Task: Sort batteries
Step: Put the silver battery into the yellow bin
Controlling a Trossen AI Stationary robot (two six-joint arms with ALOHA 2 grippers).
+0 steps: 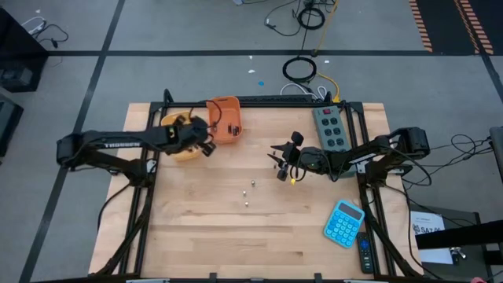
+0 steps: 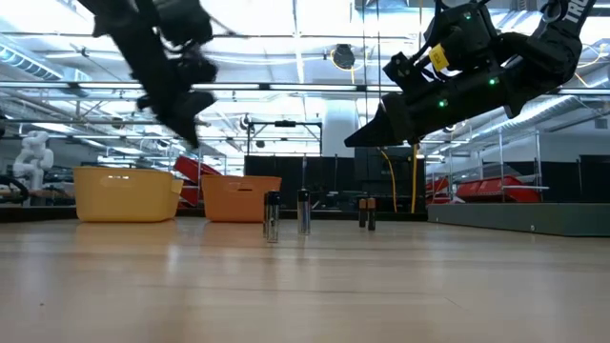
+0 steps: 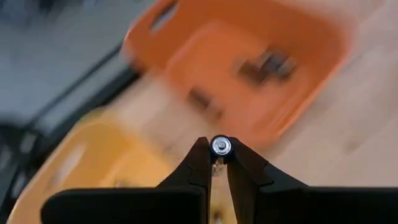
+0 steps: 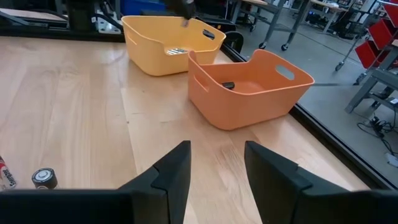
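From above, the left gripper hangs between the yellow bin and orange bin; loose batteries dot the wooden table. The left wrist view shows a silvery battery pinched endwise: small, rigid, smooth, probably slippery, better gripped across its barrel. In the right wrist view, the right gripper gapes empty.
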